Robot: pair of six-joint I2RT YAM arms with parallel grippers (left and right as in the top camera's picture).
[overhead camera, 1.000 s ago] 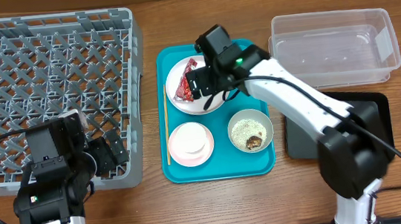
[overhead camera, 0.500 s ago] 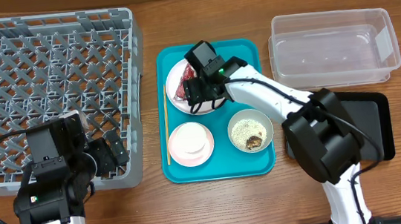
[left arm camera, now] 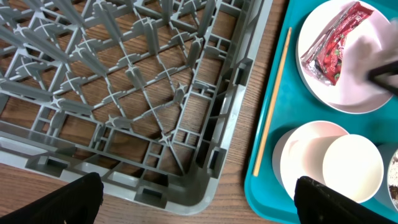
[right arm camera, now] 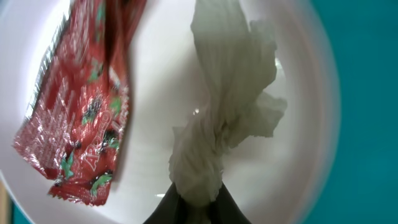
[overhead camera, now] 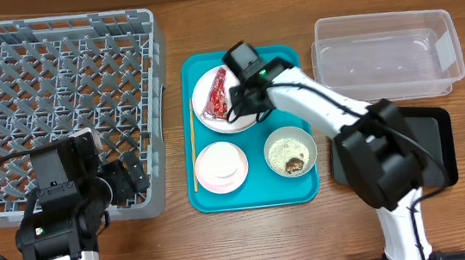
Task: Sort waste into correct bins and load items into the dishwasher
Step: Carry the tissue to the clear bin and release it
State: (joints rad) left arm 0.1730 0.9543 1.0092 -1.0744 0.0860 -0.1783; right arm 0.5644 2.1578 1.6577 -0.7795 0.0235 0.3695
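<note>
A white plate (overhead camera: 225,124) on the teal tray (overhead camera: 257,195) holds a red snack wrapper (overhead camera: 214,97) and a crumpled white tissue (right arm camera: 230,106). My right gripper (right arm camera: 196,200) is down on the plate and shut on the tissue's lower end, with the wrapper (right arm camera: 81,124) lying to its left. In the overhead view the right gripper (overhead camera: 237,103) covers the tissue. My left gripper (left arm camera: 199,202) is open and empty, hovering over the near right corner of the grey dish rack (left arm camera: 124,93), left of the tray.
The tray also carries a white cup in a bowl (overhead camera: 221,167), a bowl of food scraps (overhead camera: 290,152) and a wooden chopstick (overhead camera: 192,151). A clear plastic bin (overhead camera: 385,53) stands at the back right, a black tray (overhead camera: 434,152) in front of it.
My right gripper has dropped onto the plate and closed on the tissue. The left arm has not moved.
</note>
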